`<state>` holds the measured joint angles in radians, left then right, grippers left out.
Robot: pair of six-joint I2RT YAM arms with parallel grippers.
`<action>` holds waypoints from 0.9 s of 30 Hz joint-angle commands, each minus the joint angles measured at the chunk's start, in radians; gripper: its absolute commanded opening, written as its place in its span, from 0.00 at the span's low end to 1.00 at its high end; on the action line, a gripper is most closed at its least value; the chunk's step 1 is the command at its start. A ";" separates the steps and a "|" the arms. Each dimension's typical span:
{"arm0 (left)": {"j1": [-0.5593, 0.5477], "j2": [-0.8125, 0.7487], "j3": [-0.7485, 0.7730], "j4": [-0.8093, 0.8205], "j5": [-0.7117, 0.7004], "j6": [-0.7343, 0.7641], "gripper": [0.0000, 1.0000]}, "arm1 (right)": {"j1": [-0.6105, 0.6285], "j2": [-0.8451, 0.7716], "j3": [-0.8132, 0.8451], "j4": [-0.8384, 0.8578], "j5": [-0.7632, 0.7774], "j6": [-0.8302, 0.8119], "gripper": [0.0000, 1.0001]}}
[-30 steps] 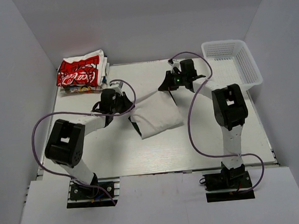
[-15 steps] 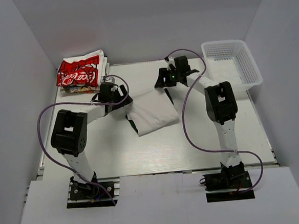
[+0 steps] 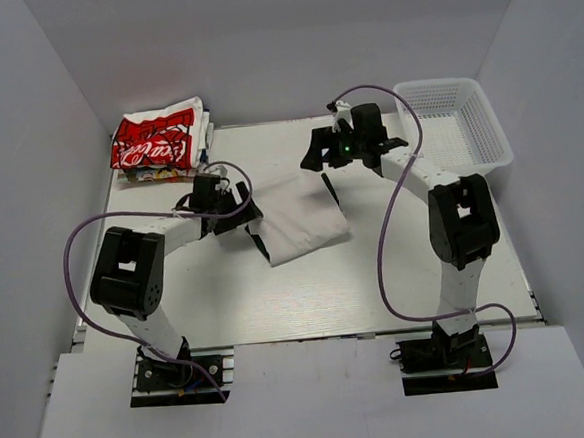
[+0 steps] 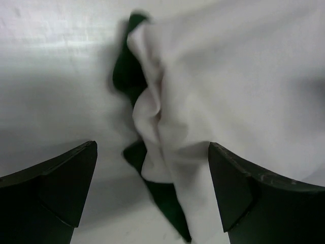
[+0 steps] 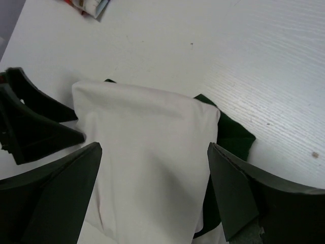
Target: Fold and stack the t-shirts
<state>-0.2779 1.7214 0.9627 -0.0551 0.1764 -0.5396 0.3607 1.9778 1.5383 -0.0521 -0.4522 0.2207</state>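
A folded white t-shirt with dark green sleeve edges lies flat in the middle of the table. My left gripper is open at its left edge, where the wrinkled white hem and green sleeve lie free between the fingers. My right gripper hangs open above the shirt's far right corner, over the white cloth and green sleeve, gripping nothing. A stack of folded t-shirts, topped by a white one with red print, sits at the back left.
A white mesh basket stands at the back right corner. White walls close in the table on three sides. Purple cables loop from both arms over the table. A corner of the stack shows at the top of the right wrist view.
Both grippers have opened and let go of the folded shirt, which now lies flatter and slightly farther back. The right gripper has drawn up and away from the shirt's corner.
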 commanded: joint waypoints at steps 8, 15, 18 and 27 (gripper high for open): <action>-0.015 0.078 -0.087 0.182 0.318 -0.025 1.00 | 0.004 -0.166 -0.213 0.123 -0.016 0.002 0.90; -0.033 0.145 -0.114 0.291 0.381 -0.053 0.56 | 0.000 -0.281 -0.345 0.187 0.046 0.005 0.90; -0.033 0.156 -0.085 0.302 0.367 -0.053 0.34 | -0.005 -0.322 -0.383 0.202 0.075 0.008 0.90; -0.033 0.156 0.197 0.077 0.215 0.222 0.00 | -0.008 -0.474 -0.561 0.245 0.193 0.002 0.90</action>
<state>-0.3092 1.9099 1.0458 0.1265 0.4877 -0.4839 0.3546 1.5749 1.0370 0.1295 -0.3229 0.2279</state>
